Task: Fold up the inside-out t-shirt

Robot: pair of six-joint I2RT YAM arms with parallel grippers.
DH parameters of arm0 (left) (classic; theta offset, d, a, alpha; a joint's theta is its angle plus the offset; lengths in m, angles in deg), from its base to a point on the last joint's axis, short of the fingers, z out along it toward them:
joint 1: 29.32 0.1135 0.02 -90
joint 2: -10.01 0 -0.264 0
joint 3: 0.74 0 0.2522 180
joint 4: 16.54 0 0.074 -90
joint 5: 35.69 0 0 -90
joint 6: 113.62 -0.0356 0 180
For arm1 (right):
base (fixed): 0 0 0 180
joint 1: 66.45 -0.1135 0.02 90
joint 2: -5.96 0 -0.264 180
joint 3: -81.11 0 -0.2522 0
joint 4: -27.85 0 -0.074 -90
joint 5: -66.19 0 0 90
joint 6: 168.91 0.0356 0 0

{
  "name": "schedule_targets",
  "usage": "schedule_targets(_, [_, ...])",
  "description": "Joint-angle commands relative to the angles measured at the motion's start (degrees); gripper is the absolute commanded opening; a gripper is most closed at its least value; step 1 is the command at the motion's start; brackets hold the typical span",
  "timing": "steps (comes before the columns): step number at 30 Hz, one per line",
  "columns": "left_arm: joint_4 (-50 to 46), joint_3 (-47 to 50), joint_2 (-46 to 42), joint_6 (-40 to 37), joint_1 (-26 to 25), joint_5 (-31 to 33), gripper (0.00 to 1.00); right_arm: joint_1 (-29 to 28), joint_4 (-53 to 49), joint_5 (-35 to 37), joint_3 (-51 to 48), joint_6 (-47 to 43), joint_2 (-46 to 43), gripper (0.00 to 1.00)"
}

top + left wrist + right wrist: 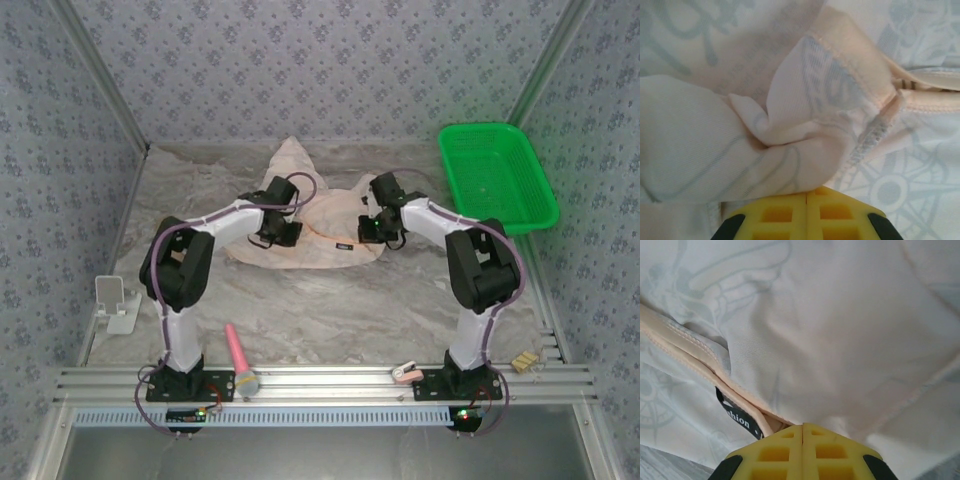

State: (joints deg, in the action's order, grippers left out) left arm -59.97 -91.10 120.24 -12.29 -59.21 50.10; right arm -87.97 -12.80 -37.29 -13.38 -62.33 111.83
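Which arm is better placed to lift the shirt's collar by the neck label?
Probably the right gripper: shut on the t-shirt at the collar band, beside the neck label. The left gripper pinches bunched cloth.

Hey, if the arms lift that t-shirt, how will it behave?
Probably floppy: the t-shirt lies wrinkled and bunches up at the left fingers. Likely light and thin, since its print shows through faintly. Expect it to sag between grips rather than hold shape.
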Motion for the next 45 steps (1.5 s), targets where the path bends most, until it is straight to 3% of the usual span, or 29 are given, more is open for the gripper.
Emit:
schedule_targets(1, [-2.46, -3.06, -7.63, -4.38, 0.24, -1.15, 0.0, 2.17, -0.37, 3.52, -0.14, 1.85, -8.13, 0.0])
schedule_targets(3, [-3.79, -4.43, -10.14, -5.8, 0.27, -1.96, 0.0, 3.45, -0.28, 4.95, -0.14, 2.1, -11.32, 0.0])
schedule_targets(4, [-3.97, -4.69, -11.16, -7.0, 0.25, -2.59, 0.06, 4.08, -0.43, 5.51, -0.12, 2.01, -12.74, 0.0])
schedule_targets(5, [-3.56, -4.58, -11.75, -7.95, 0.19, -2.58, 0.21, 4.49, -0.47, 6.0, -0.16, 1.94, -13.76, 0.0])
schedule_targets(6, [-2.41, -4.18, -11.94, -9.15, 0.22, -2.41, 0.46, 4.98, -0.42, 6.25, -0.31, 1.93, -14.86, 0.0])
schedule_targets(7, [-1.17, -3.56, -11.64, -11.01, 0.2, -3.03, 0.62, 5.46, -0.41, 6.11, -0.51, 2.04, -15.42, 0.0])
schedule_targets(9, [1.04, -3.13, -9.48, -14.78, 0.26, -3.65, 0.66, 6.11, -0.61, 5.75, -0.83, 3.28, -15.83, 0.0])
schedule_targets(12, [-0.26, -6.2, -3.42, -17.35, 0.75, -1.34, 0.67, 6.4, 0.6, 3.72, -2.8, 5.01, -16.79, 0.29])
schedule_targets(13, [-1.12, -7.81, -1.42, -17.18, 1.2, -1.54, 0.67, 6.33, 0.9, 3.31, -2.93, 5.42, -17.32, 0.33])
schedule_targets(17, [-1.84, -10.86, 3.9, -18.49, 1.21, -2.08, 0.67, 6.4, 1.0, 2.77, -7.14, 6.35, -19.57, 0.37])
schedule_targets(20, [-3.59, -12.6, 6.67, -20.27, 1.15, -2.21, 0.64, 6.4, 0.85, 2.61, -8.58, 6.6, -21.43, 0.37])
schedule_targets(21, [-5.08, -13.48, 7.72, -21.1, 1.2, -2.41, 0.58, 6.4, 0.56, 2.8, -8.88, 6.69, -21.89, 0.37])
schedule_targets(24, [-11.6, -17.31, 9.8, -22.5, 1.44, -2.01, 0.09, 6.37, -0.18, 3.8, -9.3, 7.3, -23.38, 0.35])
schedule_targets(25, [-13.94, -19.09, 9.41, -22.05, 1.64, -3.08, 0.0, 6.11, 0.08, 3.23, -9.69, 7.08, -24.01, 0.34])
schedule_targets(29, [-16.63, -23.83, 2.91, -12.57, 1.87, -7.47, 0.0, 0.44, 1.75, 1.86, -11.59, 4.98, -26.04, 0.41])
schedule_targets(32, [-14.07, -25.22, -2.0, 2.68, 2.01, -17.96, 0.0, -7.23, 7.48, -1.3, -15.22, 1.88, -28.19, 0.45])
schedule_targets(35, [-5.72, -22.4, -5.38, 18.09, 1.49, -25.66, 0.0, -16.39, 21.43, -2.13, -24.16, -6.16, -32.3, 0.47])
schedule_targets(37, [-4.54, -23.69, -5.85, 25.3, 1.27, -28.18, 0.0, -22.71, 32.16, -0.02, -31.13, -14.42, -35.27, 0.48])
schedule_targets(39, [-5.34, -27.49, -5.82, 29.02, 1.07, -30.97, 0.0, -27.25, 40.37, 3.26, -35.87, -20.6, -36.64, 0.61])
schedule_targets(42, [-6.19, -32.82, -6.57, 32.21, 0.19, -32.05, 0.0, -28.06, 41.67, 10.22, -35.99, -21.69, -32.92, 0.64])
schedule_targets(45, [-5.31, -34.82, -7.87, 34.64, -1.21, -32.05, 0.0, -27.9, 49.96, 21.68, -37.44, -20.54, -27.64, 0.64])
